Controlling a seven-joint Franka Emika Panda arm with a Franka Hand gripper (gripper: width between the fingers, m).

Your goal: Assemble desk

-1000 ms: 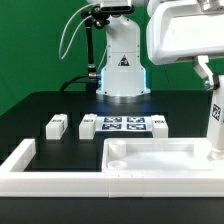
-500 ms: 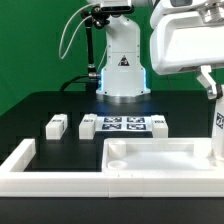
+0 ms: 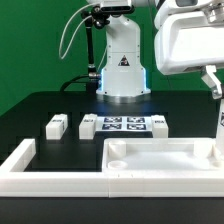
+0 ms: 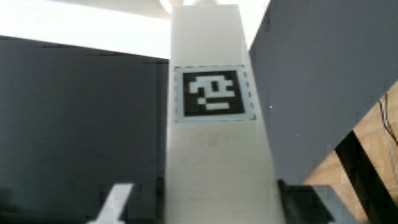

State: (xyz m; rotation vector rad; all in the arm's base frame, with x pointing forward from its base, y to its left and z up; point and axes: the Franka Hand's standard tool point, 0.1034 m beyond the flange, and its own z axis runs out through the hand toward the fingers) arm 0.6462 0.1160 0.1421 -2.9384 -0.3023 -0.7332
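Shifting toward the exterior view's right and slightly lower than a second ago, the gripper (image 4: 210,205) is clamping a leg block (image 4: 214,150) in part-closed jaws, carrying it upright over the desk top (image 3: 160,141). It's looking light, rigid and slick, so squeezing its flat sides seems wise.

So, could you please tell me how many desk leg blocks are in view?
4 leg blocks: one lies alone at the exterior view's left, two flank the marker board, one stands in the gripper. More could be hidden.
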